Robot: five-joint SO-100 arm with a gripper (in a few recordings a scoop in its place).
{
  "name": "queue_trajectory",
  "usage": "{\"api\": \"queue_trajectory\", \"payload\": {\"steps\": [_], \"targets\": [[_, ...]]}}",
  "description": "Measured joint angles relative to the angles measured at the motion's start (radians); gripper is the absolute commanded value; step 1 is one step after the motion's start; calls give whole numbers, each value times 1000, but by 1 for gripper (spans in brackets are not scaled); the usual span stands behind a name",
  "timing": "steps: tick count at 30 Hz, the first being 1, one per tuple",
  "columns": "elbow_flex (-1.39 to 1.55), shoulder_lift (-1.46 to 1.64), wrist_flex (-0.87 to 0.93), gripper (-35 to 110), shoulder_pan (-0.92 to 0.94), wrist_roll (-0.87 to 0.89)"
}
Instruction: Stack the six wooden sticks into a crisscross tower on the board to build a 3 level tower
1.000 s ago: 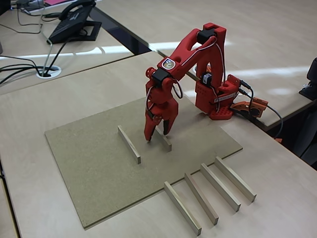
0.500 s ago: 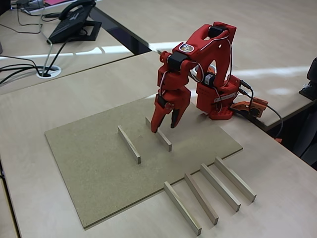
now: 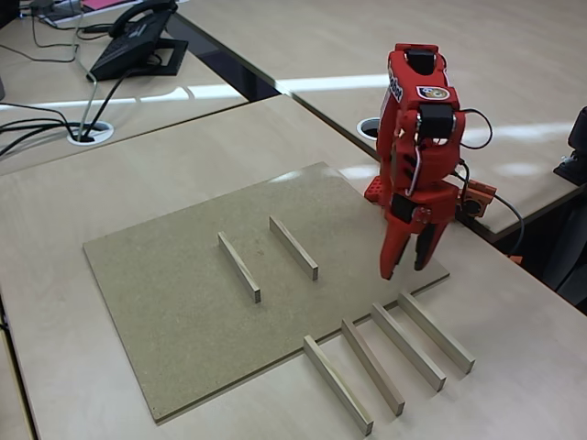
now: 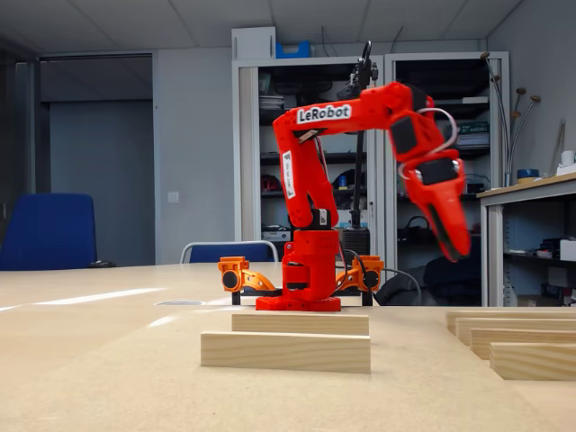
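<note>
Two pale wooden sticks (image 3: 239,266) (image 3: 293,247) lie parallel and apart on the brown board (image 3: 174,312); the low fixed view shows them as a front stick (image 4: 285,351) and a rear stick (image 4: 300,323). Several more sticks (image 3: 408,346) lie side by side on the desk just off the board's right front edge, also seen at the right edge of the low fixed view (image 4: 526,346). My red gripper (image 3: 404,269) points down above the board's right edge, just behind those loose sticks, open and holding nothing. It is blurred in the low fixed view (image 4: 454,236). No tower stands.
The arm's base (image 3: 404,200) sits at the board's far right corner with cables running off to the right. A desk phone (image 3: 138,41) and a cable grommet (image 3: 89,134) are at the far left. A seam divides the desks behind the board.
The gripper has lifted away from the right-hand stick on the board, leaving it there, and swung right to hang above the board's right edge by the loose sticks.
</note>
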Motion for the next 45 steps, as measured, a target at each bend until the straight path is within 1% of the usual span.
{"api": "queue_trajectory", "payload": {"steps": [4,10,31,45], "targets": [[-3,-66,-58,26,-63,41],[-8,-179,-133,25,-114,37],[-101,-380,-222,22,-114,31],[-129,-445,-302,12,-127,46]]}}
